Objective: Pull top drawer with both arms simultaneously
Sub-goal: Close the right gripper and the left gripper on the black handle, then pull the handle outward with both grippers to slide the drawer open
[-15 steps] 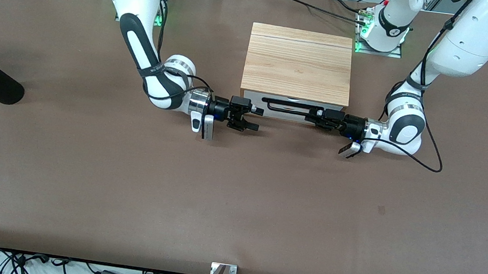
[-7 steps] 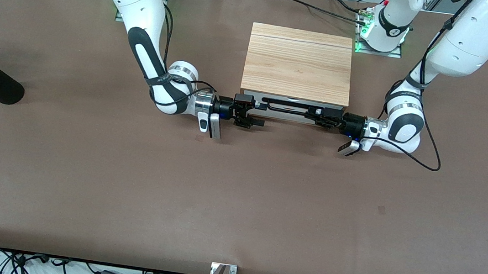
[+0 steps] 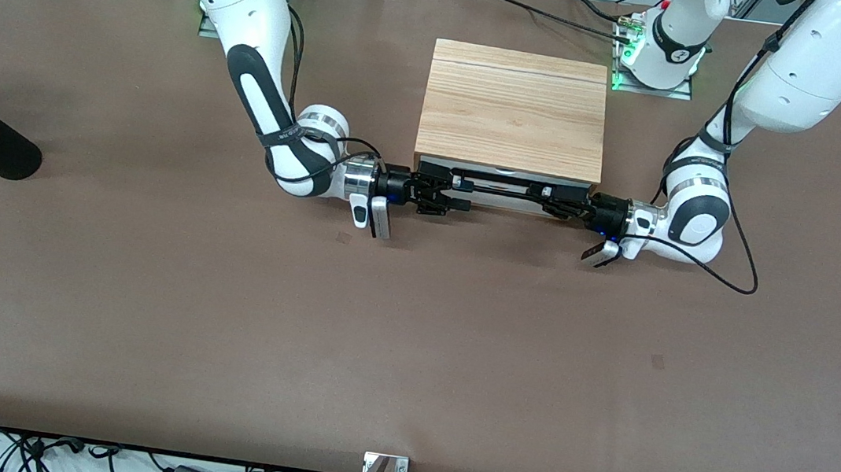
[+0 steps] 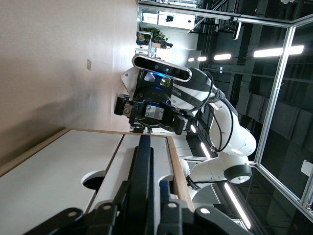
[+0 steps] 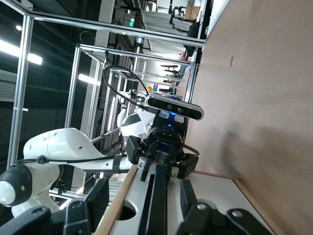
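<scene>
Grasp step, pull pending. Top drawer [image 3: 503, 192] closed under cabinet top [image 3: 514, 110], mid-table. Left gripper [image 3: 557, 201] closing on handle [image 3: 501, 189], 3 o'clock end. Right gripper [image 3: 448, 192] at 9 o'clock end, fingers [image 5: 188, 196] straddling bar, not clamped. Next: clamp both, pull evenly toward 6 o'clock.

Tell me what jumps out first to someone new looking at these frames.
Two white arms reach in from either end of the table to the black bar handle of the top drawer, which looks closed. The left gripper is closing on the handle's one end; the right gripper straddles the other, jaws still apart. Above sits the light wood cabinet top.
</scene>
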Robot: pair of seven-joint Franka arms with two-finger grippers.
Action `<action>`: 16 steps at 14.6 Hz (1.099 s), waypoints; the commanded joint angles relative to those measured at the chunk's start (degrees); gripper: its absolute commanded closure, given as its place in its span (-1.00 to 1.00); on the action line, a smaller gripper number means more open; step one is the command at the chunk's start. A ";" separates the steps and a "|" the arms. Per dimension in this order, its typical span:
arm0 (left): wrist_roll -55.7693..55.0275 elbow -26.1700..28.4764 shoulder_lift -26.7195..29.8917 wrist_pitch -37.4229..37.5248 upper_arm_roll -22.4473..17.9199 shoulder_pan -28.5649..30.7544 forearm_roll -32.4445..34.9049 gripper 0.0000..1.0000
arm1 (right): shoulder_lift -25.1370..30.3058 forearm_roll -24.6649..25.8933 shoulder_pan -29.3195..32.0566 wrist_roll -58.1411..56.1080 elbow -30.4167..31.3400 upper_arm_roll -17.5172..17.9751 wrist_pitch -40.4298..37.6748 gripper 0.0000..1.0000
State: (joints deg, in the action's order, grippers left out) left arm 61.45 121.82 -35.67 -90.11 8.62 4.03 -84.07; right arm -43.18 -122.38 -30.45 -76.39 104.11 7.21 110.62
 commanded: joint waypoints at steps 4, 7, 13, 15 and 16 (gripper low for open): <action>-0.28 1.22 1.40 1.34 0.26 0.37 -0.48 0.65 | -0.24 2.93 -1.01 1.42 -0.23 -0.09 -0.15 0.02; -0.28 1.22 1.40 1.34 0.26 0.37 -0.48 0.85 | -0.24 3.11 -1.01 1.16 -0.14 -0.09 -0.23 0.23; -0.28 1.14 1.31 1.34 0.26 0.37 -0.48 0.98 | -0.42 5.91 -0.92 0.81 0.48 -0.18 -0.50 0.49; -0.37 1.05 1.31 1.34 0.26 0.37 -0.48 0.99 | -0.50 6.54 -0.75 0.81 0.83 -0.18 -0.50 0.49; -0.37 0.96 1.22 1.34 0.26 0.37 -0.48 0.99 | -0.50 6.54 -0.75 0.81 0.92 -0.18 -0.50 0.49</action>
State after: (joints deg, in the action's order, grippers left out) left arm 61.40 121.92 -35.77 -90.40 8.59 4.01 -84.07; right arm -43.68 -117.05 -31.23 -75.96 104.27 7.17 110.57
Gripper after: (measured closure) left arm 0.815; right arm 0.744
